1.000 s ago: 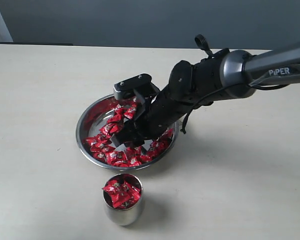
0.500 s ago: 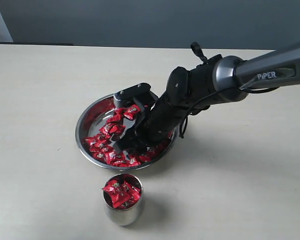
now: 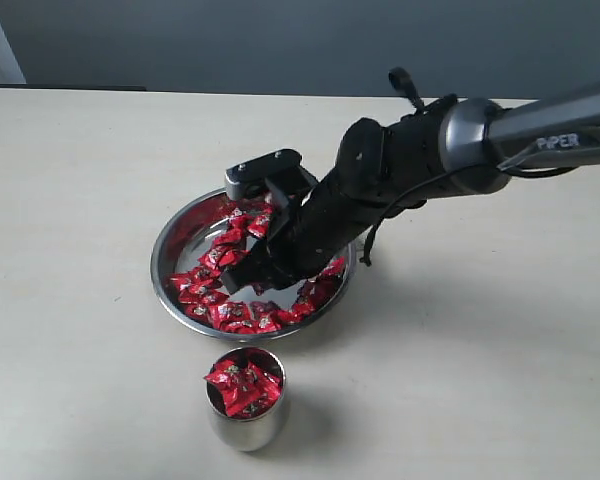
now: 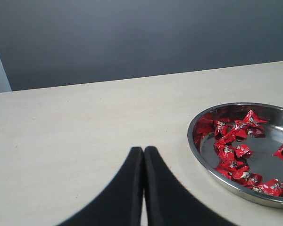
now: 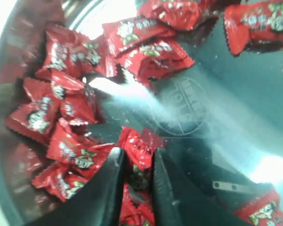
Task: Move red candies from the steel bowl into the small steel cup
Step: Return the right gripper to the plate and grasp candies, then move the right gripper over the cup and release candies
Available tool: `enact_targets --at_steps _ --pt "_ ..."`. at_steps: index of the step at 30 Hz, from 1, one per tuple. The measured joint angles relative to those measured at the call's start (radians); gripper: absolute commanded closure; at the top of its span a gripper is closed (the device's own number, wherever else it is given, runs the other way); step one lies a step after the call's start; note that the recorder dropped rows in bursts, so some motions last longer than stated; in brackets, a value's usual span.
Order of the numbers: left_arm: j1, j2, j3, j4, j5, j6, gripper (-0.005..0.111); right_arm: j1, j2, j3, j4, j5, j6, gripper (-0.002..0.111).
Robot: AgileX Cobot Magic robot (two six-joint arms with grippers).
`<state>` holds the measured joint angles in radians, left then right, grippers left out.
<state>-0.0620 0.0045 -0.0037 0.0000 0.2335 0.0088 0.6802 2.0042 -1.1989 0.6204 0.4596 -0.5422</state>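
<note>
The right gripper [image 3: 252, 272] is above the steel bowl [image 3: 161, 262], its arm reaching in from about 2 o'clock in the exterior view. The right wrist view shows its two black fingers [image 5: 112, 181] pressed in on a single candy [image 5: 137, 149] wedged between them. That candy's long axis seems to run along the gap rather than across it, so the jaws bear on its narrower sides. The other red candies [image 3: 212, 300] lie loose on the bowl floor, thickest from 6 round to 11 o'clock, below the fingertips.

The small steel cup [image 3: 245, 425] stands on the table [image 3: 80, 200] at 6 o'clock from the bowl, just beyond its rim and not touching it. It already holds red candies heaped to about its lip. From the jaws the cup lies straight toward 6 o'clock, so the coming move is probably a short carry that way. With the cup this full, a dropped candy could roll off the heap.

The left gripper [image 4: 143, 151] hangs over bare table beside the bowl with its jaws pressed together and nothing between them. The right gripper is plainly the nearer one.
</note>
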Motion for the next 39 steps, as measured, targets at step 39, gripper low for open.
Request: enact_targets --at_steps 39 --pt "0.000 0.000 0.000 0.000 0.000 0.000 0.106 0.109 -0.294 0.126 0.017 0.404 0.002 0.109"
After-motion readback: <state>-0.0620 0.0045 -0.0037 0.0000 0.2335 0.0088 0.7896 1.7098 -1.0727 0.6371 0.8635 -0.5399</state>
